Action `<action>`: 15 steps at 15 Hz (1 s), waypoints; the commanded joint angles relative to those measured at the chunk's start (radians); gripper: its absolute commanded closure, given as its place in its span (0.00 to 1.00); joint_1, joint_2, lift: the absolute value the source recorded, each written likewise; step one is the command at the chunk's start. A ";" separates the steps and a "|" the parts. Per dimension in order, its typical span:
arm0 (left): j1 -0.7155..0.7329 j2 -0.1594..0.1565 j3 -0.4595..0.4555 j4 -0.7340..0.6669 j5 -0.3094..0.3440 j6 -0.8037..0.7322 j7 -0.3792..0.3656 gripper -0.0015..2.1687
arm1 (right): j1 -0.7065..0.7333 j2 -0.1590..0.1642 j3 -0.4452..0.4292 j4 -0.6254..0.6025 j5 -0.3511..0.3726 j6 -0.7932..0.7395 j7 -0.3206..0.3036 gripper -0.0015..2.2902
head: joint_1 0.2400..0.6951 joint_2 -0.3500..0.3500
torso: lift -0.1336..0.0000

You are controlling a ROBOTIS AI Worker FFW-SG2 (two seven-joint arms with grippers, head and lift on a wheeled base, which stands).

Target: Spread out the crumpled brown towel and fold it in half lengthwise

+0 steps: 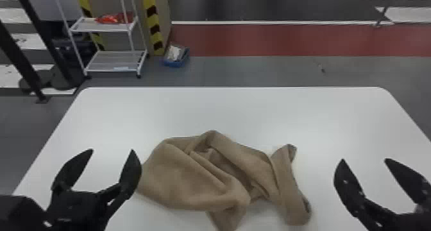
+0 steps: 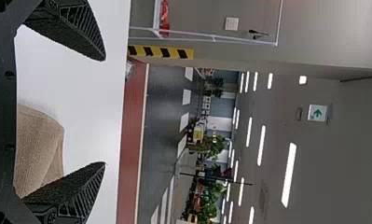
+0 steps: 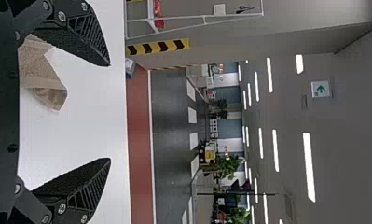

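1 towel [image 1: 179,179], 1 tbl [image 1: 250,111], 2 grippers [image 1: 112,149] w/ 2 fingers [image 1: 131,174] ea., 1 rack [image 1: 133,41] w/ 2 shelves [image 1: 110,61], 1 bin [image 1: 174,64].

From afar, I am viewing my left gripper [image 1: 112,149] and right gripper [image 1: 365,159], both showing matte black; their flat fingers [image 3: 81,35] are tapering to points, with grainy inner faces and slatted sides, while round silver screws [image 3: 62,17] are dotting the right one

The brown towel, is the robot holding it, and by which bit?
Nothing is held. The left hand and the right hand are both open, and the brown towel lies crumpled on the table between them.
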 commanded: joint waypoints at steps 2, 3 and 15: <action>0.002 0.000 -0.006 0.000 0.000 0.000 0.000 0.04 | 0.003 0.001 -0.003 0.000 0.000 -0.004 0.002 0.08 | 1.00 0.53 | 0.07; 0.002 0.000 -0.006 0.000 0.000 0.000 0.000 0.04 | 0.003 0.001 -0.003 0.000 0.000 -0.004 0.002 0.08 | 1.00 0.52 | 0.07; 0.032 0.000 -0.021 -0.018 -0.002 -0.022 0.001 0.04 | -0.008 0.001 -0.014 0.057 0.031 0.042 0.021 0.08 | 1.00 0.51 | 0.07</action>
